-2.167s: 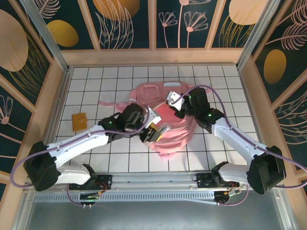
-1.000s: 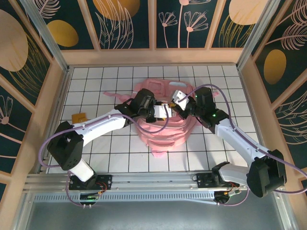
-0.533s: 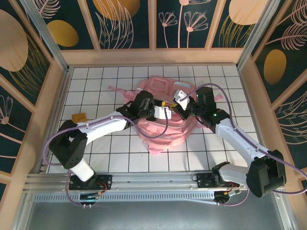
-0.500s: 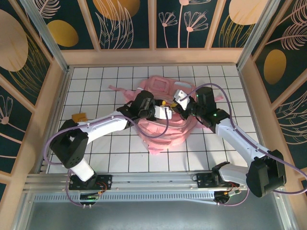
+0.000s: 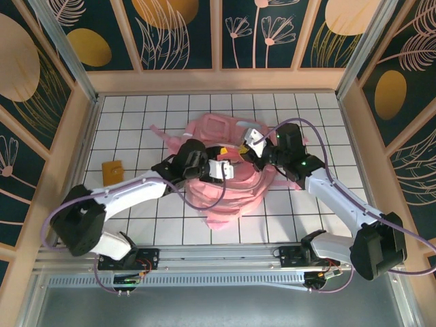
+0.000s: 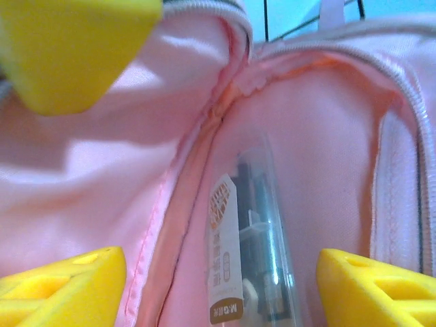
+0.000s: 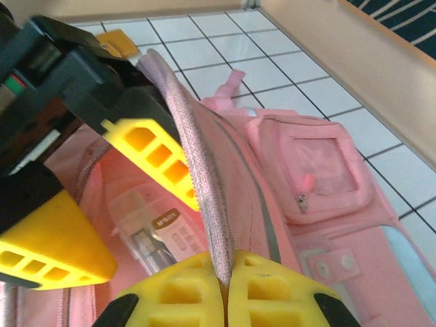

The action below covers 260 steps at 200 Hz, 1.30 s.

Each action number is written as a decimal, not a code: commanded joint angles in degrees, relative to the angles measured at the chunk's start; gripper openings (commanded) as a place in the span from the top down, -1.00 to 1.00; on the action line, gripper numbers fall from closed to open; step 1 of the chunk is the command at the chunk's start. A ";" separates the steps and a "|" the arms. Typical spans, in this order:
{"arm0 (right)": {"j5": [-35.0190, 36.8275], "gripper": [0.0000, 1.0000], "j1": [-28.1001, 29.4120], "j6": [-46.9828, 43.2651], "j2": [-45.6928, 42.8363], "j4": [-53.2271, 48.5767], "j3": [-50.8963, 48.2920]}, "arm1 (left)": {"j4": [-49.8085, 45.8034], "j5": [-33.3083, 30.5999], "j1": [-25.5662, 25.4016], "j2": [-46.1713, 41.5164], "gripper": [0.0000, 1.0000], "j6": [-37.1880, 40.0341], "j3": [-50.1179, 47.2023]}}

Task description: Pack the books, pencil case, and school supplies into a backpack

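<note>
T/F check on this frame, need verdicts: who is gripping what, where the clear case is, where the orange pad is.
1. The right gripper is shut on the backpack at its zipper edge. True.
2. The left gripper is clamped on the clear case. False: its fingers stand open on either side of the case, clear of it.
3. The orange pad is inside the backpack. False: it lies on the table, left of the backpack.
4. The clear case lies inside the backpack's open compartment. True.
5. The backpack is zipped shut. False: the zipper edge is lifted and the pink lining shows.
</note>
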 commanded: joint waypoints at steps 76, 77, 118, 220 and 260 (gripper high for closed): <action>-0.09 1.00 0.36 -5.22 -1.08 -0.65 3.03 | -1.34 -5.59 6.57 -14.14 -0.12 -33.87 -3.07; 0.00 1.00 0.42 -5.24 -1.10 -0.77 3.14 | -1.59 -5.79 6.65 -14.19 -0.10 -34.28 -2.91; 2.13 1.00 1.88 -4.96 -0.73 -2.59 5.13 | -9.61 -2.47 8.05 -16.54 -0.06 -39.62 -4.30; 9.23 1.00 3.21 0.18 2.04 -9.51 12.26 | -45.23 -23.34 37.73 -20.03 -0.98 -82.29 1.99; 8.19 1.00 4.77 0.37 1.30 -9.31 12.47 | -41.67 -20.11 55.34 -9.56 -0.98 -75.97 2.99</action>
